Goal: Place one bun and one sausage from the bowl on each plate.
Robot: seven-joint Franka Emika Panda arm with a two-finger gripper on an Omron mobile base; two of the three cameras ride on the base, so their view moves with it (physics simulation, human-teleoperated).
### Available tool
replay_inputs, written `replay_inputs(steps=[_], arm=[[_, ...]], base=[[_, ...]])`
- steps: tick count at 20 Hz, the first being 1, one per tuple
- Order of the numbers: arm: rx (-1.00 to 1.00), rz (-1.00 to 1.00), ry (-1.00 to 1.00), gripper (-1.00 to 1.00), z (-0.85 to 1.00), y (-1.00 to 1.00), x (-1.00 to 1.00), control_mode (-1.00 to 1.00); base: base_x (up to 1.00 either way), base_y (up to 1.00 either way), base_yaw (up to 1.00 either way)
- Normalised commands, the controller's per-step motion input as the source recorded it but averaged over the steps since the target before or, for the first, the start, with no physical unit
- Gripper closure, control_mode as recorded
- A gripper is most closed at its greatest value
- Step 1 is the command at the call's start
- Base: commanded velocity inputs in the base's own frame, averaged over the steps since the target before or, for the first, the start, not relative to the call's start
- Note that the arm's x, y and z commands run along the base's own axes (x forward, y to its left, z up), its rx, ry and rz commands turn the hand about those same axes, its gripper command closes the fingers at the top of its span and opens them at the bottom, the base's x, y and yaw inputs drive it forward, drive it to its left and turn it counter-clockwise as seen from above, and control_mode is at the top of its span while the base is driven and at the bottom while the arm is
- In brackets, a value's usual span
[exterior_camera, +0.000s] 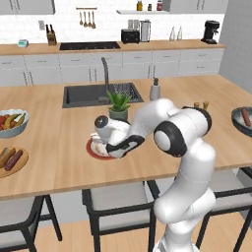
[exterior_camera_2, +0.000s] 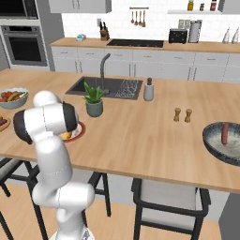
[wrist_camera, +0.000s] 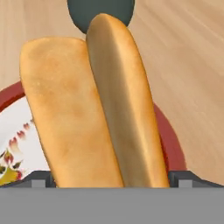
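Light is even and bright across my kitchen, no single source evident. Soft shadow lies beneath the counter [exterior_camera: 59, 162] overhang, toward 6 o'clock in both base views. No glare. Rendering is slightly soft, low in detail. Up close, the bun [wrist_camera: 87, 113] looks blurred at its edges; shading darkens its central crease.
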Motion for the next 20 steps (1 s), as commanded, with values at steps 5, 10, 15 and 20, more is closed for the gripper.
replay_inputs(steps=[5,10,15,20], arm=[[0.06,-0.08,-0.04,-1.00,-0.26,0.00,-0.48,-1.00],[0.16,-0.07,0.05,-1.00,0.59,0.08,0.09,-1.00],[0.13,-0.01,0.10,-1.00,1.00,0.17,0.64,-1.00],[0.15,-0.09,0.22,-1.00,1.00,-0.46,-0.63,-1.00]], base=[[0.00,0.00,0.00],[0.00,0.00,0.00],[0.00,0.00,0.00],[0.00,0.00,0.00]])
